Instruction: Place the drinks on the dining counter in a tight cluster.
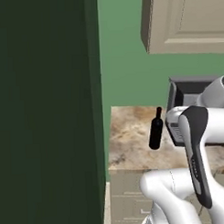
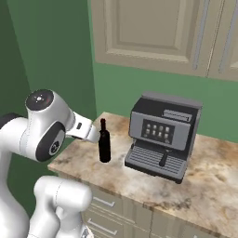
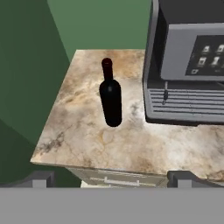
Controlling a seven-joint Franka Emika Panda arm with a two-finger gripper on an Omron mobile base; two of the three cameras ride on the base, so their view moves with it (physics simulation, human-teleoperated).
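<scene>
A tall slim black wine bottle (image 3: 110,98) is standing upright on the marbled worktop (image 3: 87,140), near its left end and just beside a grey coffee machine (image 3: 188,65), with a small gap between the two. A dark green wall (image 1: 45,111) is rising at the worktop's left edge, and cream wall cabinets (image 2: 158,32) are hanging above. Pale drawers (image 2: 116,209) are showing below the stone edge. The white arm (image 2: 46,125) is reaching in from the near side, and its gripper (image 3: 111,177) is hanging short of the worktop's front edge, well apart from the bottle. Its two dark fingertips (image 3: 41,178) are standing spread wide, holding nothing.
</scene>
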